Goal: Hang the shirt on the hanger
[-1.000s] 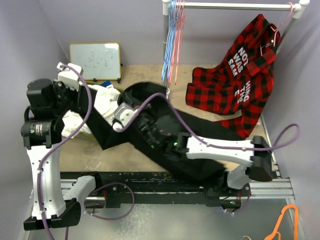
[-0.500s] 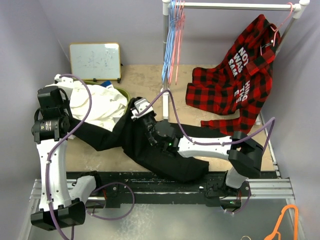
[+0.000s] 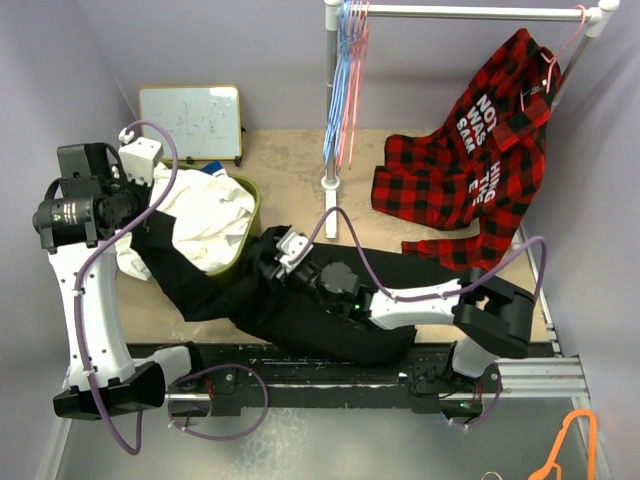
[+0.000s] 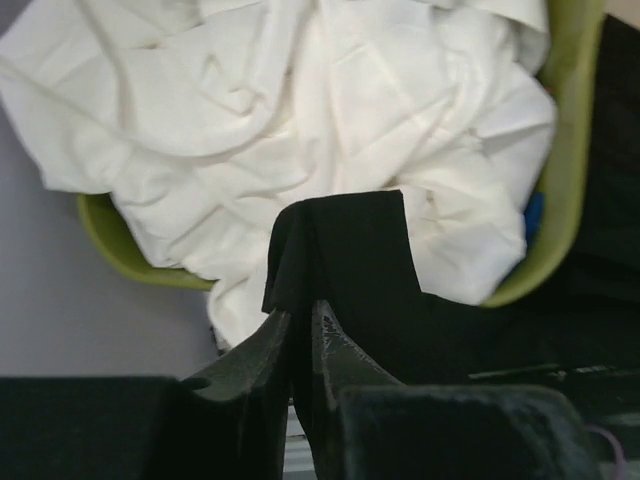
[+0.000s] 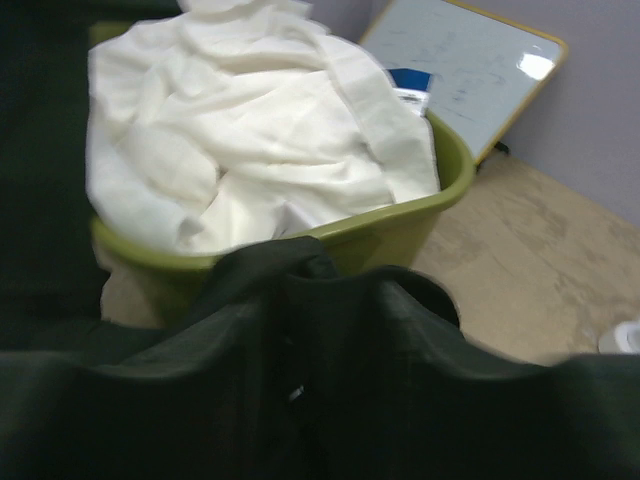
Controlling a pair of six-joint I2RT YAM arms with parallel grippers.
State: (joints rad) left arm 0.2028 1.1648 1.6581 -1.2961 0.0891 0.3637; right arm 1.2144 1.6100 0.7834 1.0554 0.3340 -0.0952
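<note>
A black long-sleeved shirt [image 3: 300, 315] lies crumpled across the near middle of a tan counter [image 3: 290, 170]. One part trails left, up toward the raised left arm. In the left wrist view, the left tool [image 4: 298, 325] has its 2 dark fingers pressed together on a folded edge of the shirt. That pinched fold hangs in front of a green basket [image 3: 250, 205] heaped with a white garment [image 3: 205, 215].

The right arm reaches in low from the right. Its right tool [image 3: 283, 250] sits on the bunched black cloth just beside the basket's right rim. The right wrist view shows only dark fabric in the foreground, covering the fingers, so I cannot tell whether this tool is spread or closed.

A small whiteboard [image 3: 190, 122] leans against the far wall, behind the basket. A white rail [image 3: 470, 12] runs along the far right. The thin pink hanger [image 3: 353, 95] hangs at the rail's left end among light-blue hangers, well apart from the shirt. A red-and-black plaid shirt [image 3: 470, 170] hangs from the rail's right end, its lower part resting on the counter.
</note>
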